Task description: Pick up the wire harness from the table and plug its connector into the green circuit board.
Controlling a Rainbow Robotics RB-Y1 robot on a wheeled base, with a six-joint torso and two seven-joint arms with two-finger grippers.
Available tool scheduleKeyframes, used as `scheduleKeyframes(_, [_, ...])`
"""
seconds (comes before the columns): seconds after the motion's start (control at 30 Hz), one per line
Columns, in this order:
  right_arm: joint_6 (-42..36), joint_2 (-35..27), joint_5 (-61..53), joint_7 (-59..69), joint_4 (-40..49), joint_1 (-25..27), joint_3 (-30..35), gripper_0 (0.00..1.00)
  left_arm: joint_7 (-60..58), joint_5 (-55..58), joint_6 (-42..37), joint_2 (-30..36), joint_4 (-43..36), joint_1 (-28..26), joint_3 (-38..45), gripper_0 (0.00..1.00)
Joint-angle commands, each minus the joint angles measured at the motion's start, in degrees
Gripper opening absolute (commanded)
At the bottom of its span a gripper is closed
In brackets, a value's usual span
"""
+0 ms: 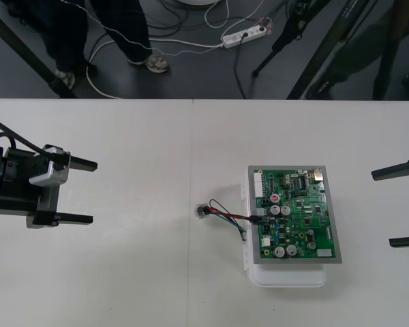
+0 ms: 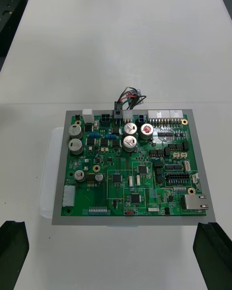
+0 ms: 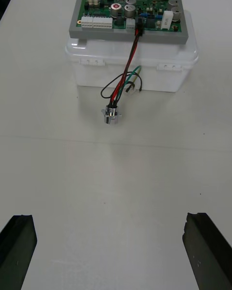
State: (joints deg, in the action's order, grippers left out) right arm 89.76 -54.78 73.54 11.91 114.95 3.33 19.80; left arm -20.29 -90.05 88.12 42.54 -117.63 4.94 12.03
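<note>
Both my jaws stand wide open, empty: left jaws at nine o'clock of the plain light surface, right jaws at three. Between them, the thin red-black-green wire harness hangs with its round metal socket above the surface, and its small black plug seemingly seated at the nine-o'clock edge of the green circuit board. Plugging looks done; next I just hold clear.

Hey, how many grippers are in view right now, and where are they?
2. The left gripper is open, well left of the board. The right gripper is open, right of it. Neither touches the harness.
</note>
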Motion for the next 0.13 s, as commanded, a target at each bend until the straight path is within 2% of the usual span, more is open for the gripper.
scheduleKeyframes(0.03, [0.24, -1.91, 0.29, -0.84, 1.15, 0.71, 1.21, 1.00, -2.74, -0.04, 1.88, 2.20, -1.73, -1.34, 1.85, 0.89])
scheduleKeyframes(0.13, [0.24, -1.91, 0.29, -0.84, 1.15, 0.71, 1.21, 1.00, -2.74, -0.04, 1.88, 2.20, -1.73, -1.34, 1.85, 0.89])
